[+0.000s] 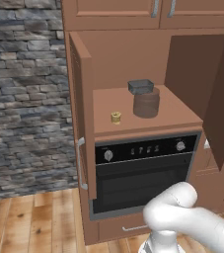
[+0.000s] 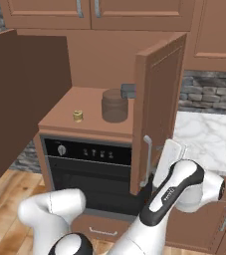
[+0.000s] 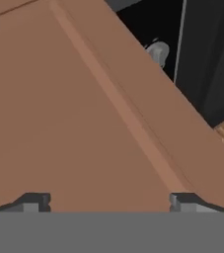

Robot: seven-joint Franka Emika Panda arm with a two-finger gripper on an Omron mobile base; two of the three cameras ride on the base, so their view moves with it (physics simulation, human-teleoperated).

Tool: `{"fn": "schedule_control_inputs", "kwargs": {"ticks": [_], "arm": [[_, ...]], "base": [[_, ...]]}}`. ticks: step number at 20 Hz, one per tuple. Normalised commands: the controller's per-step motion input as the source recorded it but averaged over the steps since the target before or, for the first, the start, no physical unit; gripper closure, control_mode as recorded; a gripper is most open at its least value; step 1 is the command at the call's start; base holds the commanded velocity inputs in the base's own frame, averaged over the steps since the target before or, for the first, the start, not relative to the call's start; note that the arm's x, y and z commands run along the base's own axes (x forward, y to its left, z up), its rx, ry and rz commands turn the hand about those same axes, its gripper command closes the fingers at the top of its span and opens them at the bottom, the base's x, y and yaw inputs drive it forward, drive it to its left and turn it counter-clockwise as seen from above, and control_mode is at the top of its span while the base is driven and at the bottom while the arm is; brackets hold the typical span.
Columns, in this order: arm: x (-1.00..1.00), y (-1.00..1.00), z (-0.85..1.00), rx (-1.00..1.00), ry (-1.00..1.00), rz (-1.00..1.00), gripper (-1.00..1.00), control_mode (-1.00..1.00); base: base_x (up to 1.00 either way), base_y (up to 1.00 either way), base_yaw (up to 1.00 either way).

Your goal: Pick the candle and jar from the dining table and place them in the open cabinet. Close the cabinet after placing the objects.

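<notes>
Looking along the hand view, I see mostly brown panelled wood very close up, and the gripper [image 3: 110, 200] shows just two dark tips set wide apart with nothing between them. I think that wood is the cabinet's right door [image 2: 157, 107], though the frame is too tight to be sure. In the right base view the hand itself shows beside that door. The tall brown wooden cabinet [image 1: 133, 106] stands open, both doors swung out. On its shelf sit the stout brown cylindrical jar [image 1: 145, 102] with a small grey box behind it and, near the front edge and apart from it, the tiny yellow-gold ridged candle [image 1: 116, 117]. The left base view cuts the right door off at the frame edge. Below the shelf is a black-fronted oven [image 1: 140, 170].
</notes>
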Motion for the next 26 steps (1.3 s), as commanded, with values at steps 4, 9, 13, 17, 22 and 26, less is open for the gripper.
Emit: {"fn": "schedule_control_inputs", "kwargs": {"ticks": [4, 9, 13, 17, 22, 26], "arm": [[0.00, 1.00, 0.01, -0.14, 0.00, -0.04, -1.00, -1.00], [0.03, 1.00, 0.05, -0.13, 0.00, -0.16, -1.00, -1.00], [0.26, 1.00, 0.06, -0.15, 0.00, -0.27, -1.00, -1.00], [0.57, 1.00, 0.07, -0.14, 0.00, -0.30, -1.00, -1.00], [0.91, 0.72, 0.00, -0.09, 0.00, -0.23, -1.00, -1.00], [1.00, 0.26, 0.00, -0.06, 0.00, -0.19, -1.00, -1.00]], "base": [[0.00, 0.00, 0.00], [0.00, 0.00, 0.00], [0.00, 0.00, 0.00], [0.00, 0.00, 0.00], [0.00, 0.00, 0.00], [0.00, 0.00, 0.00]]}}
